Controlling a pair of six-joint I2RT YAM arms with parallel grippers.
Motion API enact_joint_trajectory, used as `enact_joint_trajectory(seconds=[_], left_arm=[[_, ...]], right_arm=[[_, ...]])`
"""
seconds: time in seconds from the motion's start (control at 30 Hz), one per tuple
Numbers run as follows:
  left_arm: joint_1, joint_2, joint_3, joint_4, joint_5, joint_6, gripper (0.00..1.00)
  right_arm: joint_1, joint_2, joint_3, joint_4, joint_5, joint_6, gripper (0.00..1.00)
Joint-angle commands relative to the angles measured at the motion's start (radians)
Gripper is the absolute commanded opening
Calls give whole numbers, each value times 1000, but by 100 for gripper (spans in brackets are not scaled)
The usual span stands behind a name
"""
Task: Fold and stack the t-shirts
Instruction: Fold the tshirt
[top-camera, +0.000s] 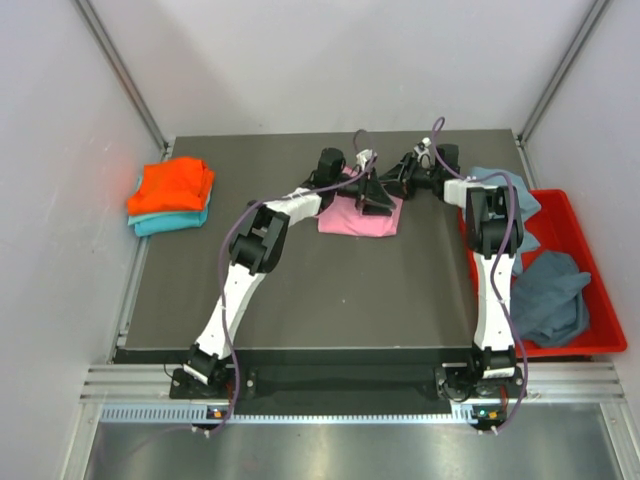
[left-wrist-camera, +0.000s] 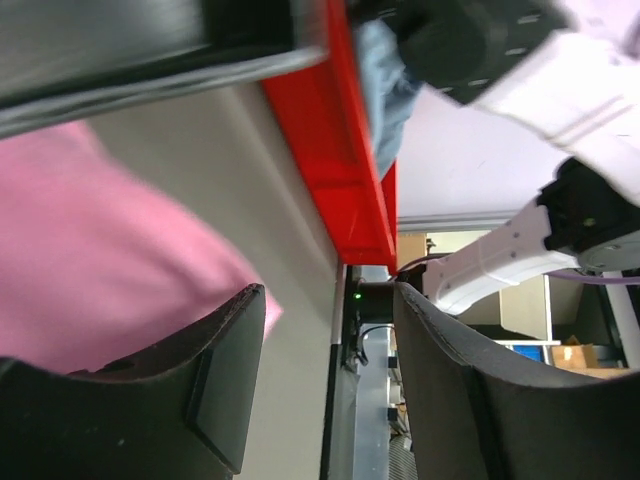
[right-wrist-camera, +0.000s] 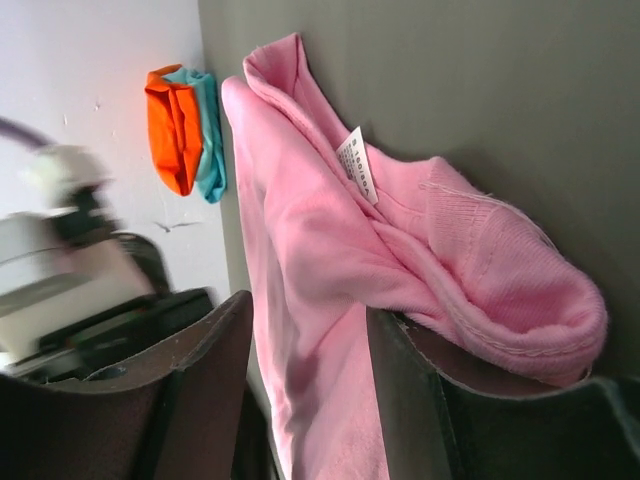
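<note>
A pink t-shirt (top-camera: 350, 218) lies partly folded at the back middle of the table. My left gripper (top-camera: 374, 197) is at its right edge, open and empty; in the left wrist view (left-wrist-camera: 330, 390) the pink cloth (left-wrist-camera: 100, 260) lies beside the left finger. My right gripper (top-camera: 399, 184) is open at the shirt's far right corner, with pink cloth (right-wrist-camera: 330, 250) running between its jaws (right-wrist-camera: 308, 390). A white label (right-wrist-camera: 357, 165) shows on the shirt. A folded orange t-shirt (top-camera: 172, 184) sits on a teal one (top-camera: 168, 222) at the far left.
A red plastic bin (top-camera: 590, 250) stands at the right table edge, holding a grey-blue shirt (top-camera: 505, 188) and a dark slate one (top-camera: 550, 295). Both arms reach across the table to the back middle. White walls close in the left, back and right.
</note>
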Motion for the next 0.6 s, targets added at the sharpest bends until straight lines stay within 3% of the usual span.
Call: enact_joint_trajectory(seconds=[0.0,0.43,0.57], left_arm=[[-17,-152,-1,70,25,-12,59],[-37,-83,-144,121,2,-82,59],[-53,-4,-100,20,-5,-4,59]], right_arm=[[-8,-27,-40,-10,46,-25,51],[-9,-25,-36,-13,43,-27,50],[-12,-22,-31,-10,43,-25,50]])
